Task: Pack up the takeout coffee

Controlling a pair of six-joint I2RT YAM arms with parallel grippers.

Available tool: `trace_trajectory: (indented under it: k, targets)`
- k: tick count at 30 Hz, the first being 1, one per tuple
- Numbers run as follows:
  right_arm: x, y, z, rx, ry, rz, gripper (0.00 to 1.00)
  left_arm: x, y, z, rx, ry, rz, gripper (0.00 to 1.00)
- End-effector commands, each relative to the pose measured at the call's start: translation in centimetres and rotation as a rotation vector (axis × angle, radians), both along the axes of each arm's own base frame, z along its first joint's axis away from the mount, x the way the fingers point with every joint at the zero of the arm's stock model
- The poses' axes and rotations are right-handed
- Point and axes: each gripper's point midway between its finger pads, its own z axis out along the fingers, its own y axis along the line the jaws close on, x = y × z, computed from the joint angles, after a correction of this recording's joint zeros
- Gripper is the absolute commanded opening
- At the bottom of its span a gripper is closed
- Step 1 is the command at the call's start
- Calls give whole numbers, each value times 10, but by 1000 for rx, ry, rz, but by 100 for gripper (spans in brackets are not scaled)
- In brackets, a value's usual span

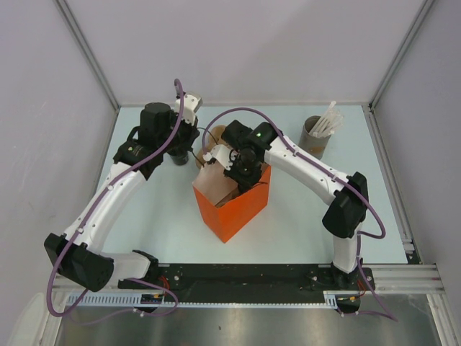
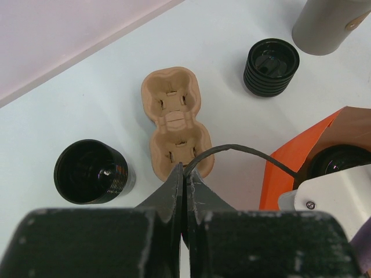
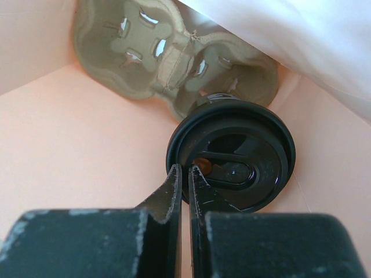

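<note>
Right hand (image 3: 185,174) inside orange paper bag (image 1: 234,209), shut at takeout coffee (image 3: 232,156) lid rim; pulp cup carrier (image 3: 168,58) upper left. Left hand (image 2: 185,176) pressed together on thin black cord (image 2: 243,150), probably steadying bag.

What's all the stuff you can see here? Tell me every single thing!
orange paper bag: one, orange, middle of the table, top open
black lidded takeout coffee cup: one, black, inside the bag
black ribbed cups: two, black, on the table outside the bag
brown pulp cup carriers: two, tan, one on the table, one inside the bag
grey-brown cylinder of white sticks: one, far right of the table
table: one, pale blue
left pincer: one, black, shut, over the table carrier's near end
right pincer: one, black, shut, down in the bag at the cup's lid
</note>
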Motion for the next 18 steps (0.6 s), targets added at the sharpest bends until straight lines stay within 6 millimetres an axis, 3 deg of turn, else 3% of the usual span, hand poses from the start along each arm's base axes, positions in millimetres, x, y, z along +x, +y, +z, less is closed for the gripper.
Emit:
trace_trajectory:
  k: [1,18]
  targets:
    - [-7,-7,-6,-49,21,20,0,0,2,14,-35,-34,22,0]
    - [-5,-1,0,-20,-7,16,0,-3,1,16,-44,-37,9,1]
